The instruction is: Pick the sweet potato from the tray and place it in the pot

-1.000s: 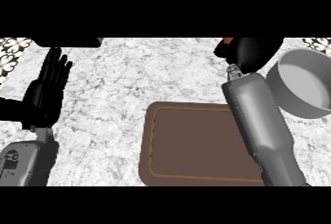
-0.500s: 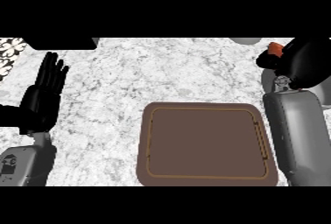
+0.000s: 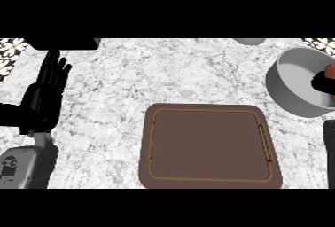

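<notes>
Head view: right hand (image 3: pixel 323 82) curls round the orange sweet potato (image 3: pixel 330 70), holding it inside the pot (image 3: pixel 288 91) rim, placed for release. Tray (image 3: pixel 211 148) sits bare below-left of it. Left hand (image 3: pixel 43 95) rests flat-fingered at the view's left.

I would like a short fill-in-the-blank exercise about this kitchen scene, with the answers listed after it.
1. The brown tray holds ____ now.
2. The sweet potato shows orange above the grey ____, at the view's right edge.
3. The left hand rests at the view's left with its fingers ____.
4. The right hand is over the pot, mostly cut off by the view's ____ edge.

Missing words: nothing; pot; straight; right
</notes>
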`<state>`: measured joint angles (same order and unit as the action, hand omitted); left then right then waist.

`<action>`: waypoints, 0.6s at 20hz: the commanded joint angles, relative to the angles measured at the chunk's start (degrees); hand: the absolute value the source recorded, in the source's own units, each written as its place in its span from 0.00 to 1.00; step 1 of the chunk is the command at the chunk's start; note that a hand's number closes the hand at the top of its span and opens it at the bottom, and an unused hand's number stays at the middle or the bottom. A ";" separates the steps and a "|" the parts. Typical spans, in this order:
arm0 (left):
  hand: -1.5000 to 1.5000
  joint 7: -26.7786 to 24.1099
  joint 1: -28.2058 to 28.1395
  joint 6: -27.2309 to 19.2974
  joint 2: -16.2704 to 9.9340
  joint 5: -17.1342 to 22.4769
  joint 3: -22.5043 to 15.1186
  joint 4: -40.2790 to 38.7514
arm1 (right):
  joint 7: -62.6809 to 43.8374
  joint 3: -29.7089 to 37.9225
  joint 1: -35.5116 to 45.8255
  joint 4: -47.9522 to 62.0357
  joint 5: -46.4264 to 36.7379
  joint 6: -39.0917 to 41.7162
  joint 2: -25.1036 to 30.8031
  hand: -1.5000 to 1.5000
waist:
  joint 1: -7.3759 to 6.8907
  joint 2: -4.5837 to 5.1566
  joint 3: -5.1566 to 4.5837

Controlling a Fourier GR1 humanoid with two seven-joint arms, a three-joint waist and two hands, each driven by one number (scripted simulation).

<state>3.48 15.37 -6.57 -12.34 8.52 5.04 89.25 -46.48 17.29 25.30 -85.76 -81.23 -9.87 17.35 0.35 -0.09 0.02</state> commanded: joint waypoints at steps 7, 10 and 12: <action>0.50 -1.83 0.78 2.66 -1.31 0.38 2.81 -2.60 | 10.79 6.69 -5.17 11.10 9.10 -10.15 5.86 1.00 | -0.42 0.14 -0.01; 0.50 -1.67 -0.68 2.18 -0.08 0.40 1.91 -0.82 | 16.17 9.85 -3.19 22.60 13.07 -13.07 9.01 1.00 | -0.80 0.24 0.02; 0.50 0.02 5.95 1.33 -0.62 0.25 2.86 -6.44 | 17.85 10.04 -2.61 25.86 14.40 -9.38 10.87 1.00 | -0.35 0.47 0.03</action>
<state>2.67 16.31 -5.73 -11.88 7.96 6.19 87.41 -32.64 25.63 21.87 -68.23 -69.66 -19.72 25.43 -0.14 0.13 0.03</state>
